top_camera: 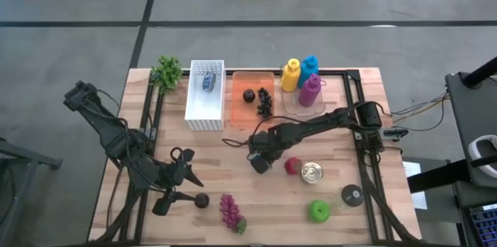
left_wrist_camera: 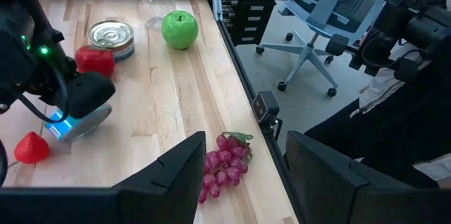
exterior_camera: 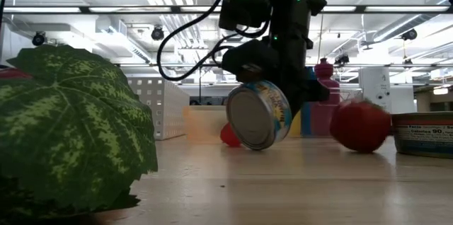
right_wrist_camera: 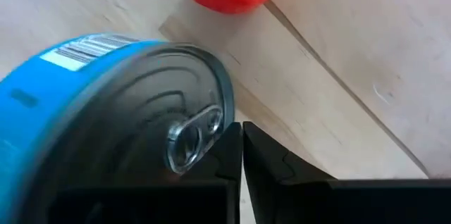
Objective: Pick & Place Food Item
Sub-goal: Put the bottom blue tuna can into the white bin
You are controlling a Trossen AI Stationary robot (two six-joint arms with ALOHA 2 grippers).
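Note:
A blue-sided tin can (exterior_camera: 258, 115) stands tilted on its lower rim near the table's middle, its silver lid (right_wrist_camera: 141, 132) with a pull tab facing the back. My right gripper (top_camera: 260, 160) is shut and points down right beside it. A strawberry (left_wrist_camera: 32, 146) lies just behind the can. My left gripper (top_camera: 185, 171) hovers open over the near left of the table, with nothing between its fingers; purple grapes (left_wrist_camera: 225, 164) lie in front of it. My right gripper comes from above, pointing down, its shut fingers (right_wrist_camera: 229, 150) lying against the lid's rim (right_wrist_camera: 227, 108) beside the pull tab. Nothing shows between the fingers. The can leans tilted, its lower rim (exterior_camera: 255, 147) on the table. Whether the fingers catch the rim I cannot tell.
A red fruit (top_camera: 293, 166), a silver can (top_camera: 313, 172), a green apple (top_camera: 318, 210) and a dark disc (top_camera: 352, 195) lie to the right. A dark plum (top_camera: 202, 200) sits near the front. A white basket (top_camera: 205, 115), orange tray (top_camera: 242, 111) and bottles (top_camera: 303, 76) stand at the back.

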